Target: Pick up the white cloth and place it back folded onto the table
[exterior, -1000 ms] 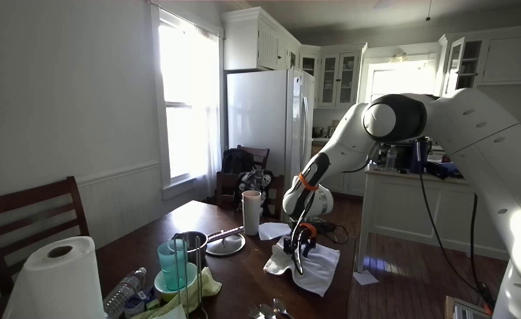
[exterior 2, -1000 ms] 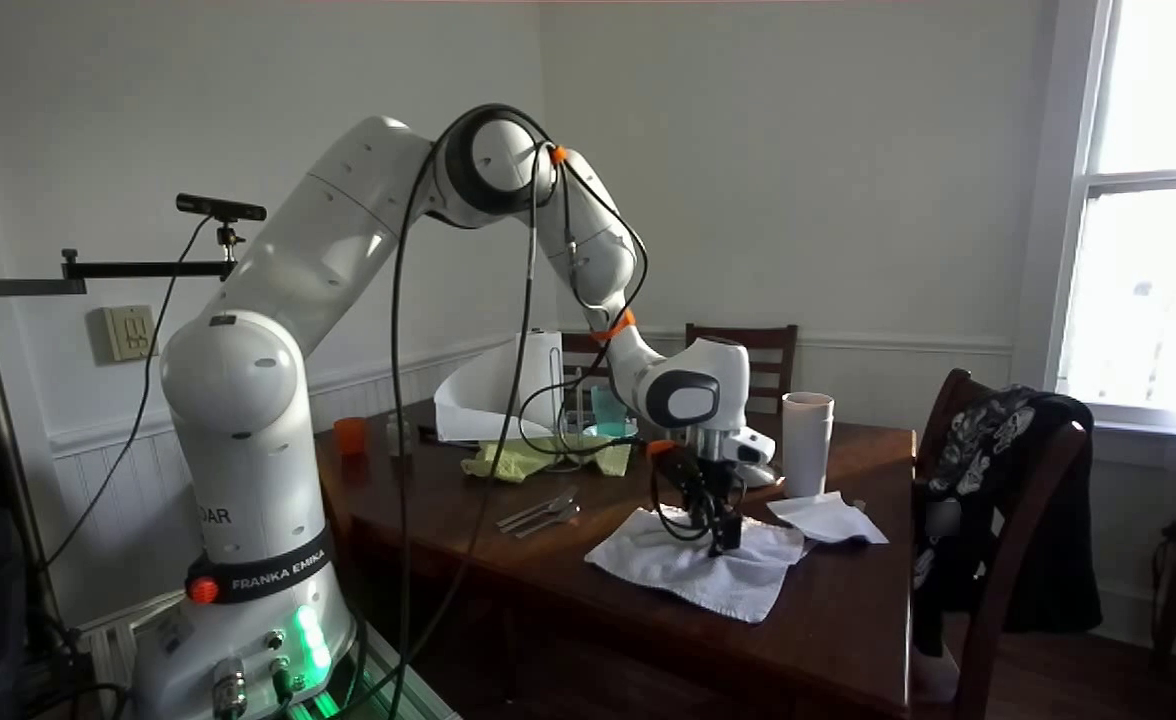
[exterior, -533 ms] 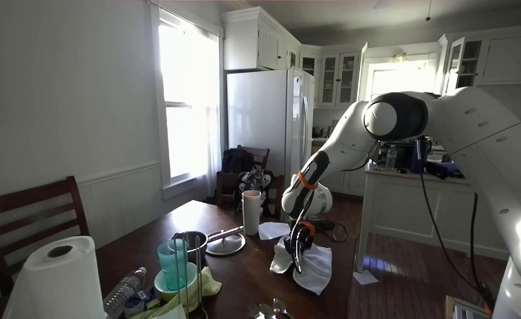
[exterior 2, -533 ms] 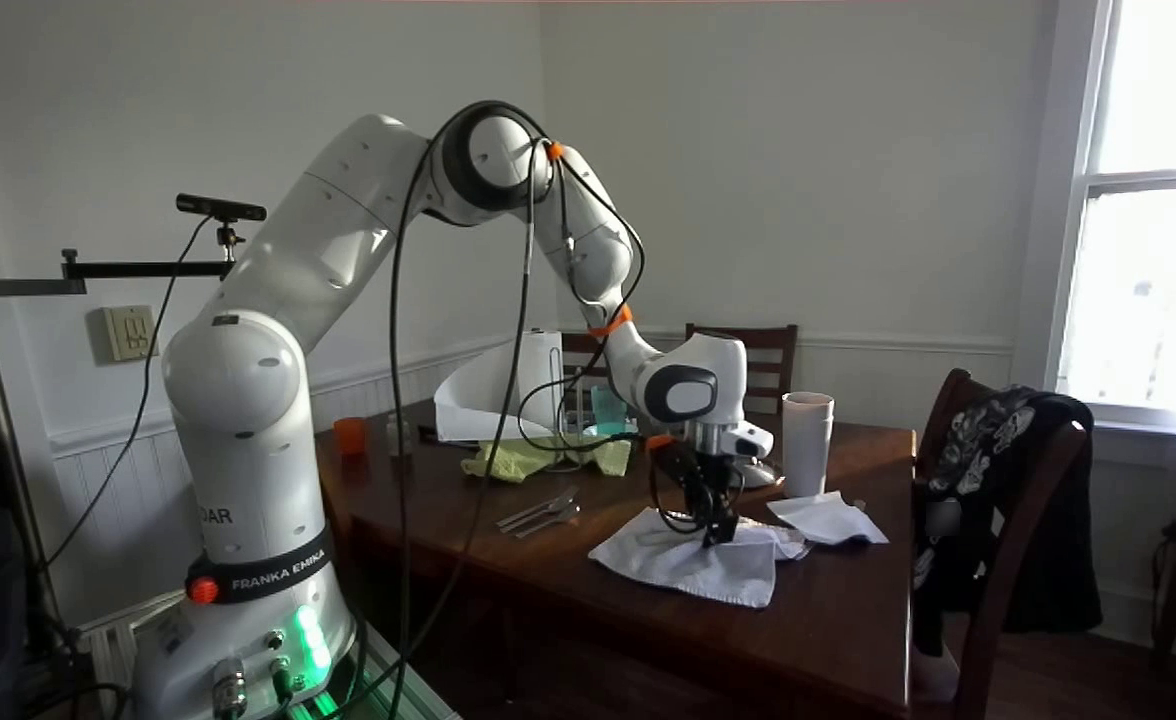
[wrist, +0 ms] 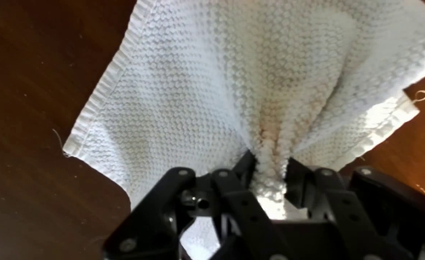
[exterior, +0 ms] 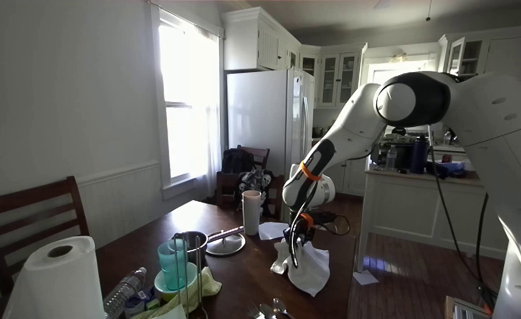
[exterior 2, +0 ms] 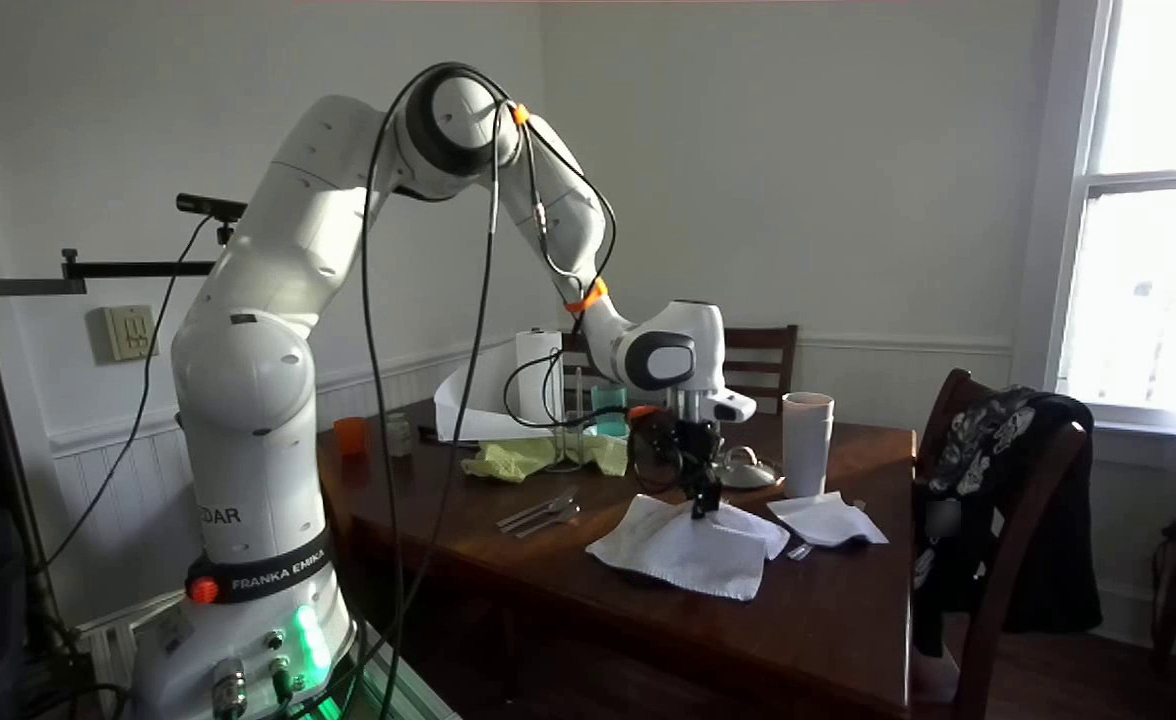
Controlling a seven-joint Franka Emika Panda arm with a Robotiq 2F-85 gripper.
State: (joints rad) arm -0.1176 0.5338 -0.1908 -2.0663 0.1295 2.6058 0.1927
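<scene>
The white, coarse-textured cloth with a ribbed hem (wrist: pixel 154 94) is spreading over the dark brown wooden surface (exterior 2: pixel 828 640), near its edge, with its middle rising to a peak; whether the lower hems are touching the wood is hard to tell. This is looking like an early part of the fold, since the layers are not yet lying neatly on one another.

The likeliest trouble is coming from where the cloth is being pinched: away from the corners, in a bunched pleat. Carried from there, its sides would probably be drooping each its own way, and it would be landing as a rumple. The soft pleat could also be slipping out under a harder pull. The smooth white sheet (exterior 2: pixel 830 519) is lying just beside it, so a trailing hem could be dragging that along; the silver metal cutlery (exterior 2: pixel 543 512) is sitting farther off. Setting the cloth down too close to the edge could be leaving a corner hanging over.

The black two-fingered claw (wrist: pixel 270 169) is gripping that pleat, its fingertips (wrist: pixel 298 182) standing apart only by the bunched thickness and pressing it from both sides.
</scene>
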